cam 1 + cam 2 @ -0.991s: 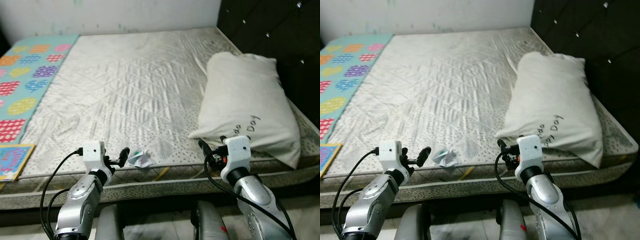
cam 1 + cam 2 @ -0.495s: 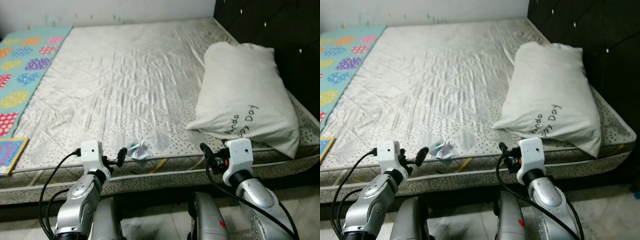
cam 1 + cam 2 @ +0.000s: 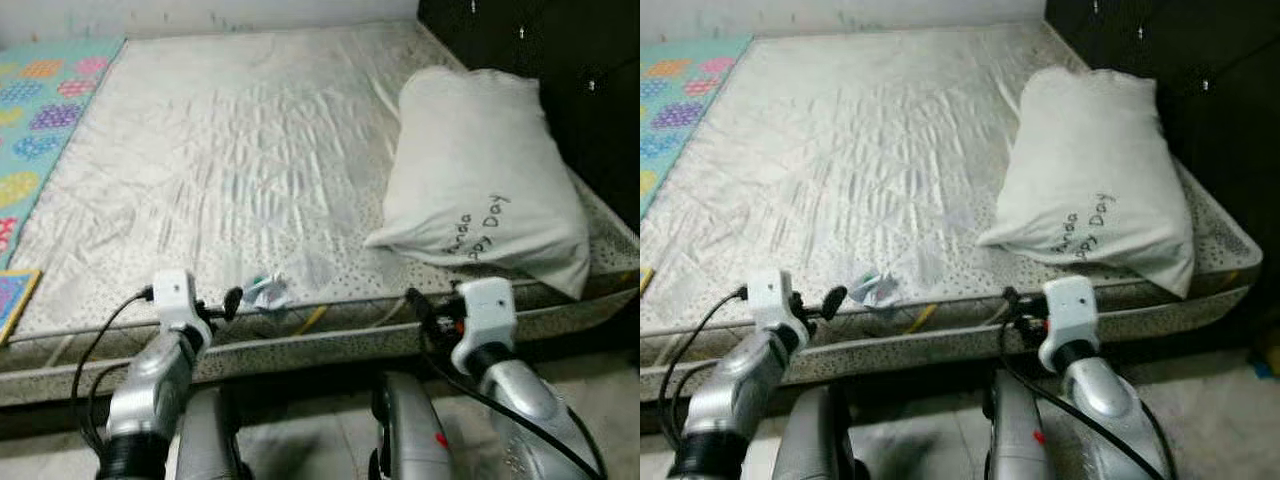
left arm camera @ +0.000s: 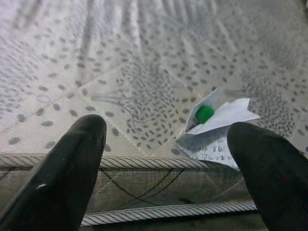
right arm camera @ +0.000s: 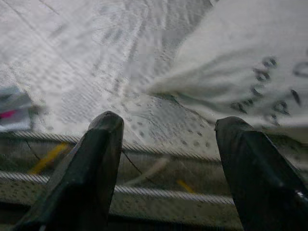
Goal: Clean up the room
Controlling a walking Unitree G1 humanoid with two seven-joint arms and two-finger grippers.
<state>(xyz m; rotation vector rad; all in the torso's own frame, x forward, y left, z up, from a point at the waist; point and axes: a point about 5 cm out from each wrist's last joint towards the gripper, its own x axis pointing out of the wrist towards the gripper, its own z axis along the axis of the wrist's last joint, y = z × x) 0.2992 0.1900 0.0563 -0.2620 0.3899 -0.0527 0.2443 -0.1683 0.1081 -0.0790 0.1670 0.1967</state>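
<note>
**Left wrist view: paper scrap in reach, nothing picked up yet**

Left wrist view has the crumpled white paper scrap with a green spot [image 4: 215, 120] lying on the grey dotted mattress [image 4: 144, 57] right at its near edge, sitting toward one black finger [image 4: 262, 168] rather than centred. Left gripper [image 3: 230, 300] is spread wide and empty, just short of the scrap at its 1 o'clock. Right gripper [image 3: 418, 305] also spread wide, empty, hovering off the mattress edge with the white printed pillow [image 3: 478, 180] at its 12 o'clock (lying flat by the dark headboard). Judgement: cleanup has barely begun; scrap still to grasp and bin. Colourful patterned mat [image 3: 45, 110] at 10 o'clock looks untouched.
</note>
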